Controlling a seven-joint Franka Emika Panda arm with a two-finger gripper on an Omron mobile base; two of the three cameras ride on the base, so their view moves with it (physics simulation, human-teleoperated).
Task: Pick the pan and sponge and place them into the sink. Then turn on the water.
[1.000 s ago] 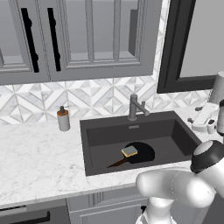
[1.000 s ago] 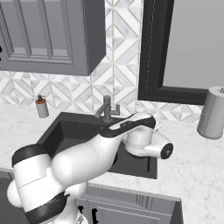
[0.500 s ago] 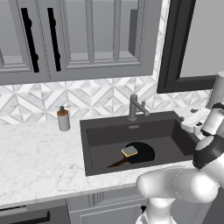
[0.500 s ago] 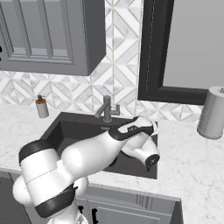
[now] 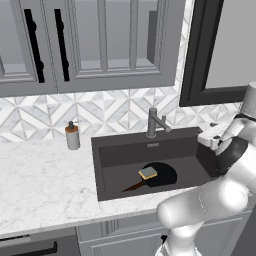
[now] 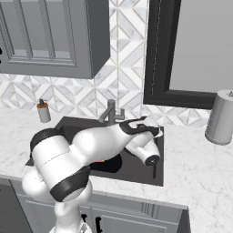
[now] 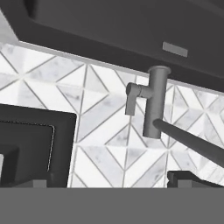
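i see my gripper (image 7: 111, 181) spread wide with nothing in it, faucet (image 7: 155, 103) straight ahead, pan (image 5: 159, 175) and sponge (image 5: 148, 173) in the sink (image 5: 150, 150)

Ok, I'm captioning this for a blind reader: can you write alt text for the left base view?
A dark sink set in a marble counter holds a black pan with a sponge on it. A grey faucet stands behind, no water running; a soap dispenser stands left, the white arm at lower right.
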